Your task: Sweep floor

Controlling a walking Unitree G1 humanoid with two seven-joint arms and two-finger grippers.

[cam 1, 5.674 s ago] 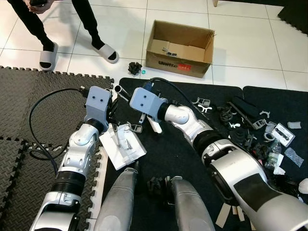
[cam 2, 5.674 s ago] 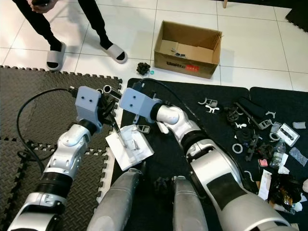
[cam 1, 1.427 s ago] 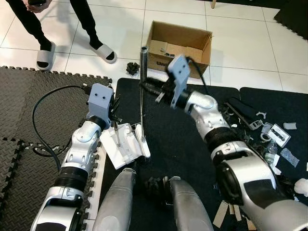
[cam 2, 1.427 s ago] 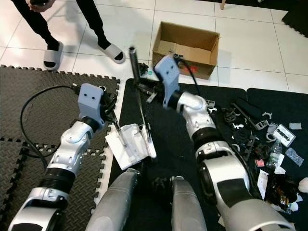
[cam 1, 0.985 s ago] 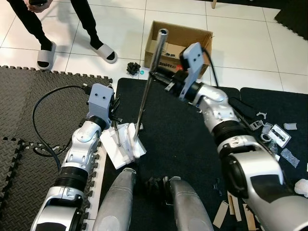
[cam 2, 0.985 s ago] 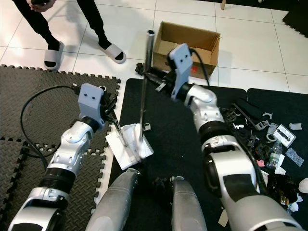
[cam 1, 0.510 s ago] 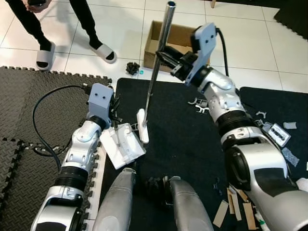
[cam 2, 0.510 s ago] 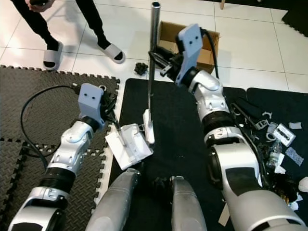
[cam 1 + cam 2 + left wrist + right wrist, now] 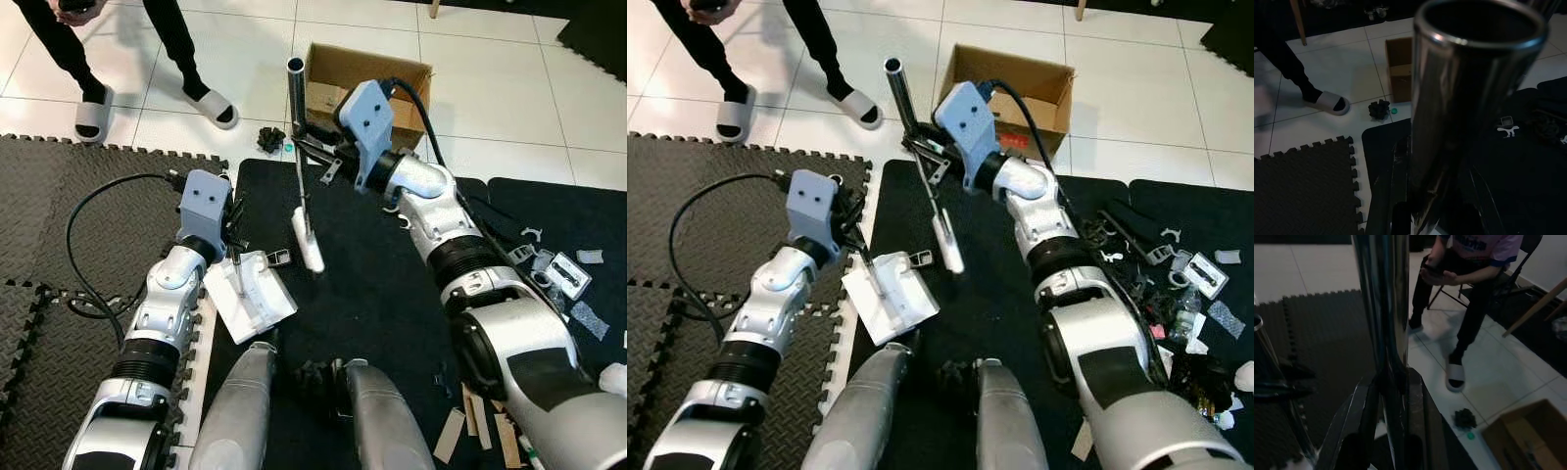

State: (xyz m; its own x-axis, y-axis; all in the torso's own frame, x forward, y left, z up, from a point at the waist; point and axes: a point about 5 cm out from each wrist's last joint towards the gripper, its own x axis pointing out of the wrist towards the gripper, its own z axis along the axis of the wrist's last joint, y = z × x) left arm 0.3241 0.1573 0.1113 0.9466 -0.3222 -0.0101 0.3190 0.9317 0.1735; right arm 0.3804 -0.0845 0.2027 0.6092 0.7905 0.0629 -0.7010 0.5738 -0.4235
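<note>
Sweeping is under way: broom (image 9: 302,176) is pinched by right gripper (image 9: 315,157), head beside dustpan (image 9: 251,294); dustpan handle is pinched by left gripper (image 9: 233,243). Next, debris (image 9: 271,137) beyond dustpan needs brushing in.

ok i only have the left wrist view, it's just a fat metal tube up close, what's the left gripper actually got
Observer: The left gripper is shut on the upright metal handle of a white dustpan, which sits at the edge of the black mat.
Operator: and the right one
Observer: The right gripper is shut on the pole of the broom, partway down from its top end.
Operator: where's the broom head
Observer: Its white head is low over the black mat, beside the dustpan and apart from it; I cannot tell if it touches the mat.
Operator: anything left to sweep
Observer: Yes, loose black and white parts litter the mat on the robot's right.
</note>
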